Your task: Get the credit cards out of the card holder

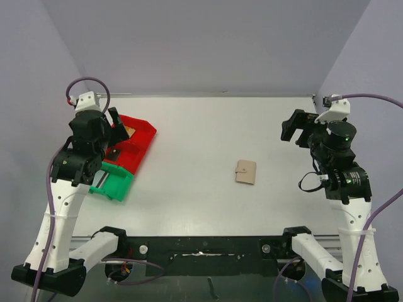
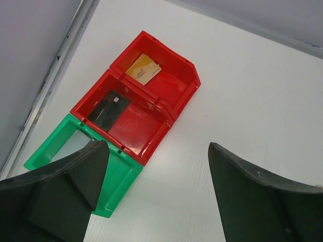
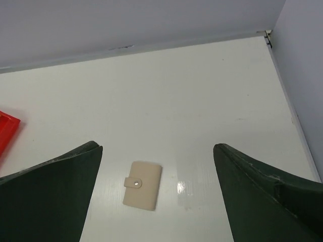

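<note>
Clearly closed: tan card holder (image 3: 143, 192), snap tab (image 3: 133, 183) fastened, flat on table (image 3: 202, 101).

The closed card holder (image 3: 143, 185) hides its inside, the red bin (image 3: 6, 130) is cut off by the right wrist view's left edge, and the green bin (image 2: 117, 180) has its near corner behind one finger (image 2: 60, 196) of the left gripper (image 2: 157, 148).

Two red bins (image 2: 146, 126) in a row on white table (image 2: 242, 101); green bin (image 2: 123, 179) touching the nearer one
</note>
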`<state>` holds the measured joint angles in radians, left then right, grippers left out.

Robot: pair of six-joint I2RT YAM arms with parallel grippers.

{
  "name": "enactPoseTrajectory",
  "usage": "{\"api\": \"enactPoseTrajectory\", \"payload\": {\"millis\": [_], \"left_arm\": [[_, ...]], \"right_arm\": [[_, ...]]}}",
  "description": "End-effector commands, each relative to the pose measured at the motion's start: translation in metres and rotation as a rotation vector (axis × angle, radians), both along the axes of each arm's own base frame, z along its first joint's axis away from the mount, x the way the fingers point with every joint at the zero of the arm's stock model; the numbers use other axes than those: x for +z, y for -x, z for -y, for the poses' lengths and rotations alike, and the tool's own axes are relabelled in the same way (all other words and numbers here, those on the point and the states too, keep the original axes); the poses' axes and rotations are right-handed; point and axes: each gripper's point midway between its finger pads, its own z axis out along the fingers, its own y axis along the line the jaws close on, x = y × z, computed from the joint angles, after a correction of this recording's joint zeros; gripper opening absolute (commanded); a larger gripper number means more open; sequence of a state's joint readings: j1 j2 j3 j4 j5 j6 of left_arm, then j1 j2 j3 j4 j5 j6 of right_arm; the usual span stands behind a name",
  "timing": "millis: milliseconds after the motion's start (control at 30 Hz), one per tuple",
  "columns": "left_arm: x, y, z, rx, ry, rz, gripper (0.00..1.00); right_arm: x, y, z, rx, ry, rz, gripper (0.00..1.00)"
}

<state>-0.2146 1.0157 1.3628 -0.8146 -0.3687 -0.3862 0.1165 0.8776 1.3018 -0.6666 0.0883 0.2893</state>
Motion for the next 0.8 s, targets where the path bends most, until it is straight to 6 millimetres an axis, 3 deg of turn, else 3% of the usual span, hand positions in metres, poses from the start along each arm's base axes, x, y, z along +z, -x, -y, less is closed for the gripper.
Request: {"api": "enactPoseTrajectory", "payload": {"millis": [0,167,433,767], "left_arm": [[0.0,-0.006,-0.002,0.039,-0.002,0.068,0.79],[-0.031,-0.007,0.012,-0.015,0.021,0.033,0.78],[-0.075,-0.008,0.023,-0.044,0.118,-0.009,0.94],[-0.131,-0.026,0.033,0.015,0.233,-0.221,0.96]], "right_arm": [[-0.009,0.0,0.001,-0.004,-0.053,0.019,0.98],[-0.041,0.003,0.004,-0.021,-0.113,-0.025,0.98],[-0.095,0.011,0.001,-0.034,-0.232,-0.09,0.98],[-0.128,0.014,-0.002,-0.049,-0.301,-0.215,0.98]]}}
